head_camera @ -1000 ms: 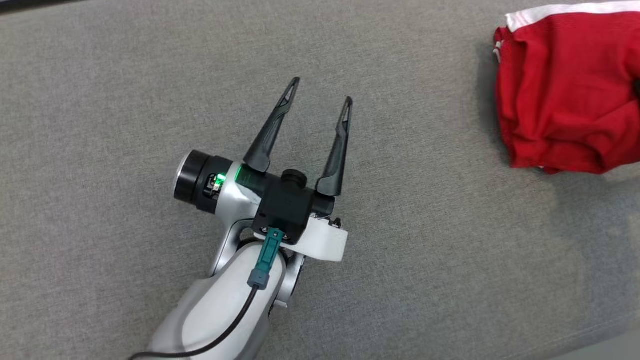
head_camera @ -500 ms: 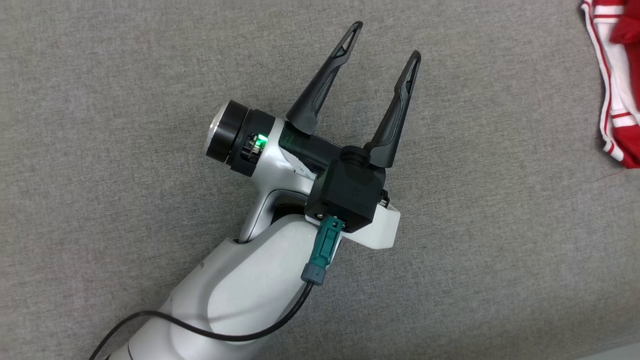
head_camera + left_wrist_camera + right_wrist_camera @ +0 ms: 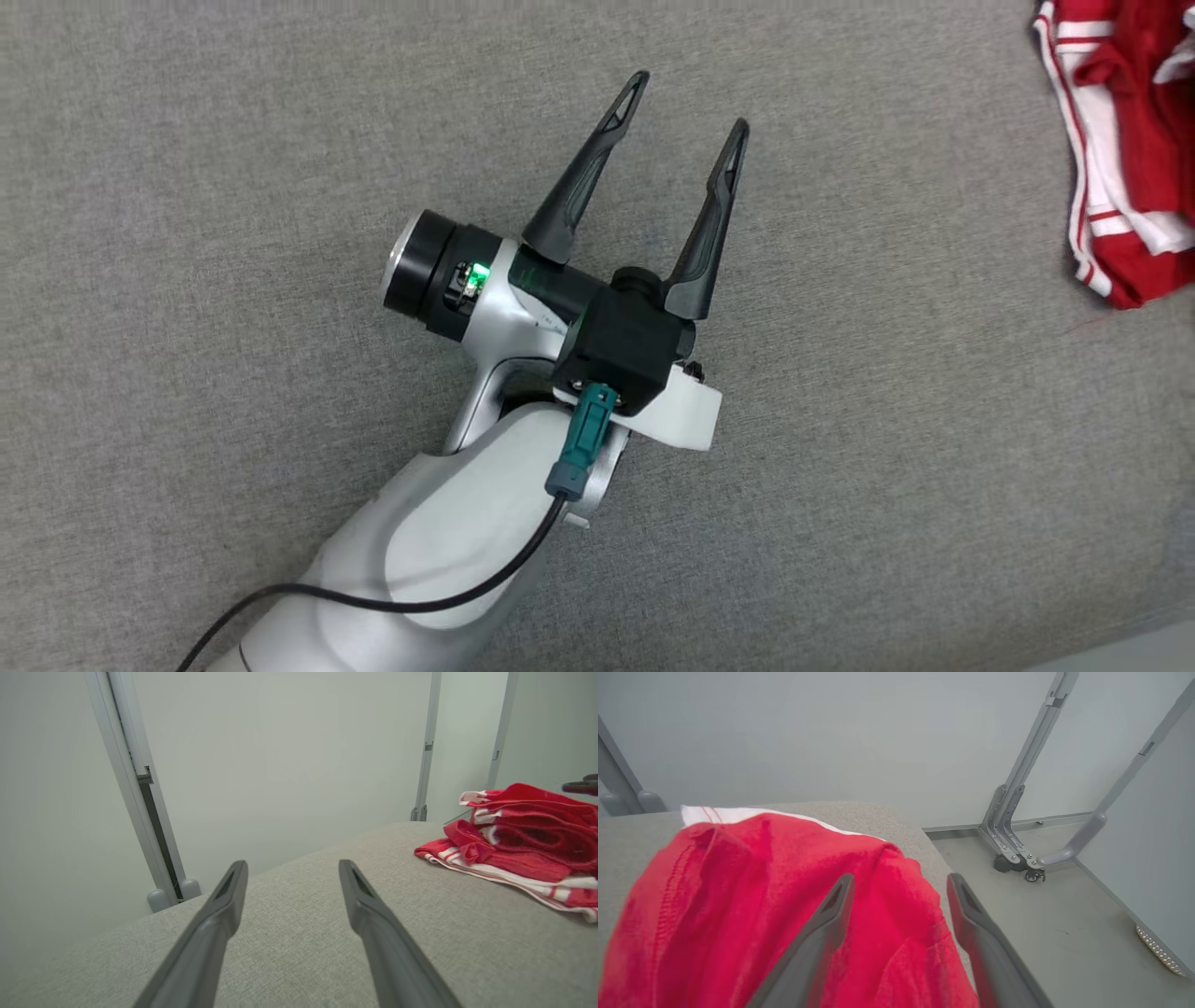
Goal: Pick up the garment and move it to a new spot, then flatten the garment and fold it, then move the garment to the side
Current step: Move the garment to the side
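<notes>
The garment (image 3: 1120, 140) is red with white stripes and lies crumpled on the grey fabric surface (image 3: 280, 140) at the head view's top right edge. My left gripper (image 3: 688, 103) hovers open over bare fabric at the middle, well left of the garment, with nothing between its fingers. In the left wrist view the left gripper (image 3: 292, 865) points past the garment (image 3: 523, 844), which sits far to the right. In the right wrist view my right gripper (image 3: 901, 879) stands open just above the garment (image 3: 761, 896), and red cloth shows beneath and between its fingers.
The grey surface's edge (image 3: 1148, 644) runs across the head view's lower right corner. Pale walls and metal frame posts (image 3: 135, 779) stand behind the surface. Past the surface's right end is floor with a wheeled metal stand (image 3: 1017, 854).
The head view has shifted between frames. The garment, a compact bundle a second ago, now lies looser with its white stripes showing. My left gripper stays open.
</notes>
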